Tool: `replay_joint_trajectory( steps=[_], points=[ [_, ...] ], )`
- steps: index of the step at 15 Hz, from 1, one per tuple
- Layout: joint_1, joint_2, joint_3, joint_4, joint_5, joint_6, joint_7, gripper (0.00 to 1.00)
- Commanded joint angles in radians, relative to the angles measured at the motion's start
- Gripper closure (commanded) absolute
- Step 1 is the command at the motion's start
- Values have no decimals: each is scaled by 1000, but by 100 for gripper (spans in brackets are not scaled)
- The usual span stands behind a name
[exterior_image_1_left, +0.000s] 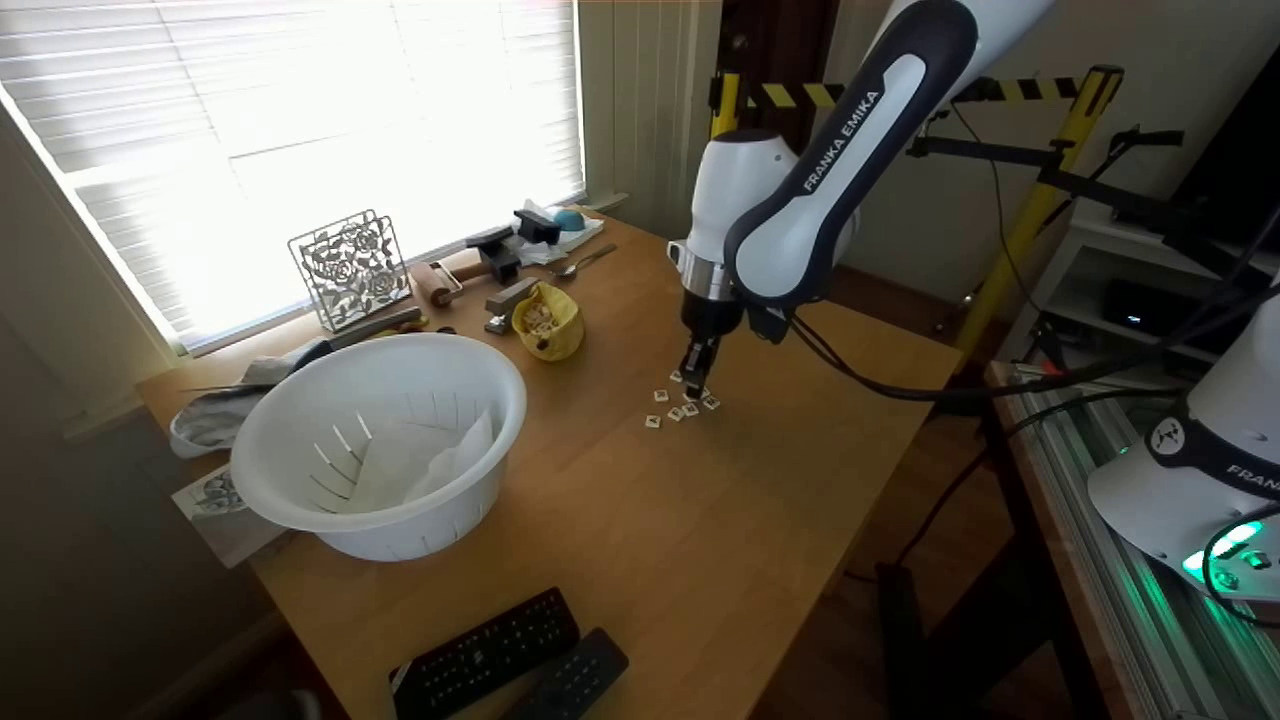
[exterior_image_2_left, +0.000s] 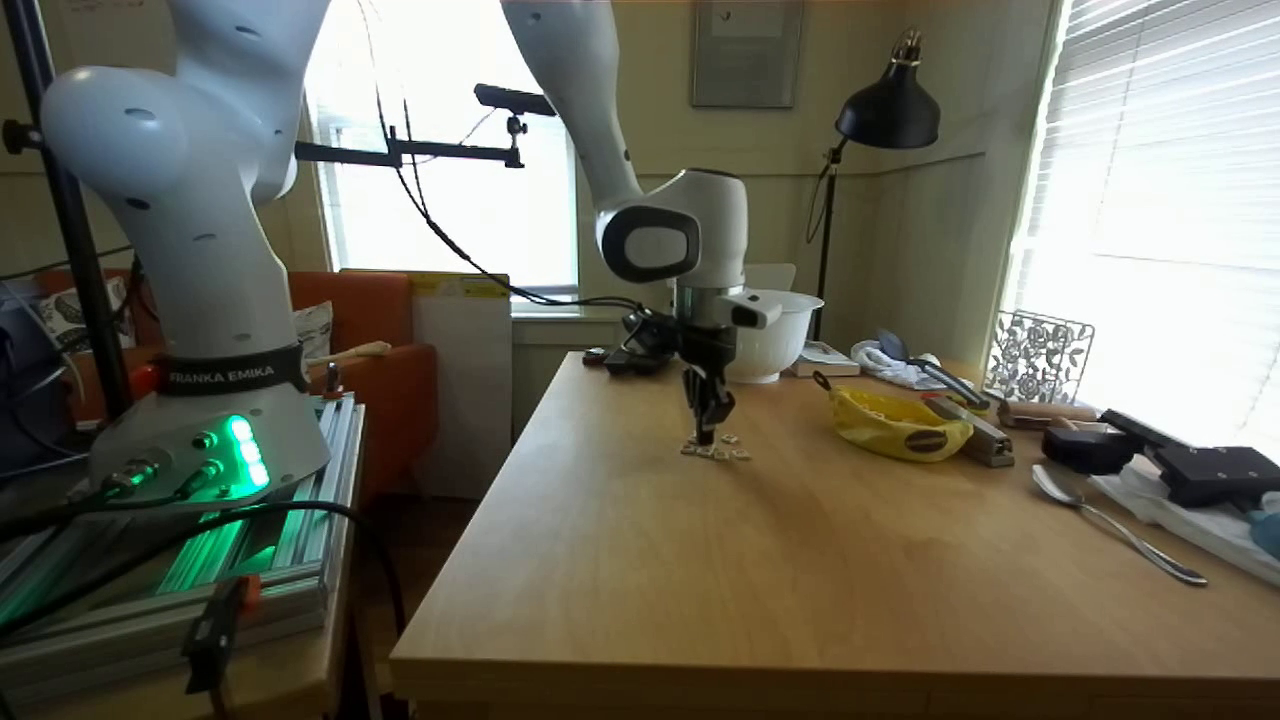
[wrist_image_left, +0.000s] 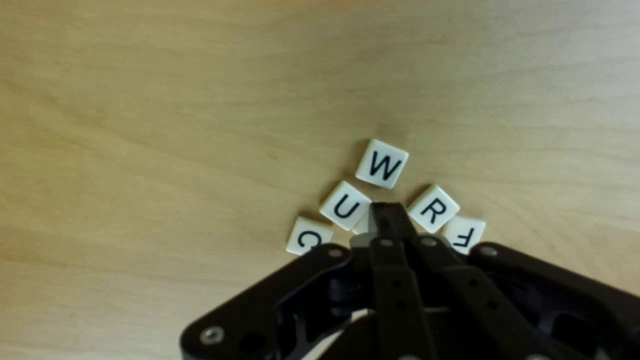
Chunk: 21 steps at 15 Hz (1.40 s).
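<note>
My gripper (wrist_image_left: 392, 212) points straight down at the wooden table, its black fingers closed together with nothing visible between them. Its tips are at or just above several small white letter tiles; contact cannot be told. In the wrist view a W tile (wrist_image_left: 382, 164) lies beyond the tips. A U tile (wrist_image_left: 345, 205) and a C-like tile (wrist_image_left: 309, 236) lie to the left. An R tile (wrist_image_left: 433, 208) and an F tile (wrist_image_left: 463, 234) lie to the right. Another tile (wrist_image_left: 361, 226) is mostly hidden behind the fingertip. In both exterior views the gripper (exterior_image_1_left: 694, 388) (exterior_image_2_left: 706, 436) stands over the tile cluster.
A yellow banana-like pouch (exterior_image_1_left: 556, 342) (exterior_image_2_left: 890, 430) holds more tiles. A large white basin (exterior_image_1_left: 420, 535) (exterior_image_2_left: 770, 350) contains white paper or cloth. Two black remotes (exterior_image_1_left: 490, 650) lie at a table end. A spoon (exterior_image_2_left: 1120, 530), rolling pin (exterior_image_1_left: 436, 285) and metal napkin holder (exterior_image_1_left: 352, 270) are near the window.
</note>
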Motion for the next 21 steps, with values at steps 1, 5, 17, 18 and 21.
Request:
replay_joint_trajectory(
  steps=[1, 5, 17, 18, 21],
  points=[
    [7, 24, 2, 17, 19, 4, 10, 100],
    [2, 37, 10, 30, 20, 3, -2, 100],
    [3, 73, 44, 66, -30, 9, -128, 100],
    [3, 75, 46, 66, -37, 9, -148, 100],
    [-6, 79, 60, 66, -49, 17, -212, 100]
  ],
)
